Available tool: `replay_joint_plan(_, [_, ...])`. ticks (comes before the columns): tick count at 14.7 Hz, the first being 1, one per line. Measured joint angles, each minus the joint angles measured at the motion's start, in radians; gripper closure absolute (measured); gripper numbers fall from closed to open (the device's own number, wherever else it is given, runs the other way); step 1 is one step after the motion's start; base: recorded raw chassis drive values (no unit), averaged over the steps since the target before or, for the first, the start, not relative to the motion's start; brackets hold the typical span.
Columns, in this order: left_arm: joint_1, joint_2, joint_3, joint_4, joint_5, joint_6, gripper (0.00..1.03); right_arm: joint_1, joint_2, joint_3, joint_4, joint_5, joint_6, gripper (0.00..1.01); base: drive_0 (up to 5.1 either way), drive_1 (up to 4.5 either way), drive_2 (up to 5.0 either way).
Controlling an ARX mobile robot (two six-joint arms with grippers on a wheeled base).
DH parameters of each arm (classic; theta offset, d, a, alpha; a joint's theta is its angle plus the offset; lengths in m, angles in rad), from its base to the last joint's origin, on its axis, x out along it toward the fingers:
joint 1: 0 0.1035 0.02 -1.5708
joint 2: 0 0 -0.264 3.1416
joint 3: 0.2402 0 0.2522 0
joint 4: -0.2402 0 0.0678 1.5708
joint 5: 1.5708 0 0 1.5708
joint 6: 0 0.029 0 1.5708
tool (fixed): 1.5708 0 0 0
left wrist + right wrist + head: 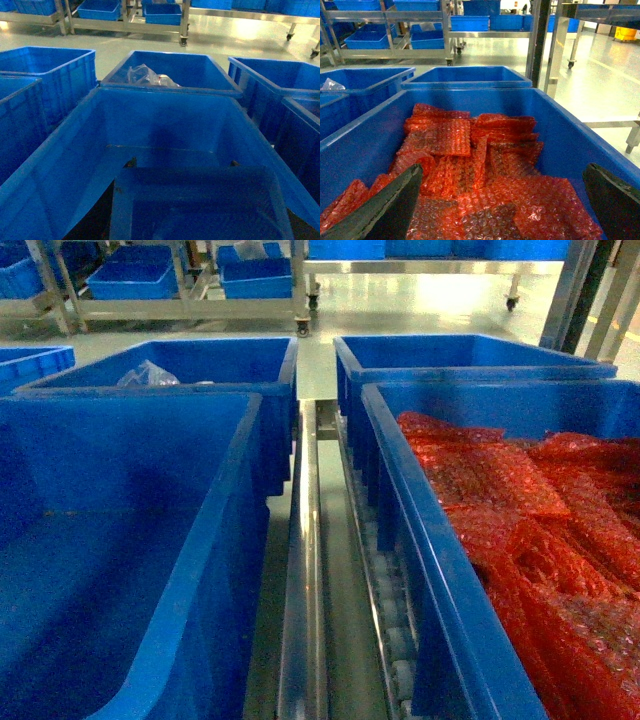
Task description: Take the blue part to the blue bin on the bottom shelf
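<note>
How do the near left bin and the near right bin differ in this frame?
The near left bin looks empty, its bare blue floor showing; the near right bin is piled with red bubble-wrap pouches. In the wrist views, the right claw hangs open over the right bin's pouches, while the left claw holds a blue part over the left bin. Both are blue plastic bins of similar shape, side by side on the roller rack.

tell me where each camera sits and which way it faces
Head: high on the robot, slanting down on the empty bin at left and the bin of red bubble wrap at right; no arm shows.
Left wrist: above the empty bin, facing forward; its pincer holds a blue part.
Right wrist: over the red bubble wrap, its open pincer in frame.
Head and left wrist share the clear bag.
</note>
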Motion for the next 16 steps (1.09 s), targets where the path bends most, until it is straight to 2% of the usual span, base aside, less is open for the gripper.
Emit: replay_joint_plan(16, [0.000,0.000,0.000,0.000,0.000,0.000,0.60,0.000,0.000,0.000,0.000,0.000,0.000,0.03,0.0,0.00,0.0])
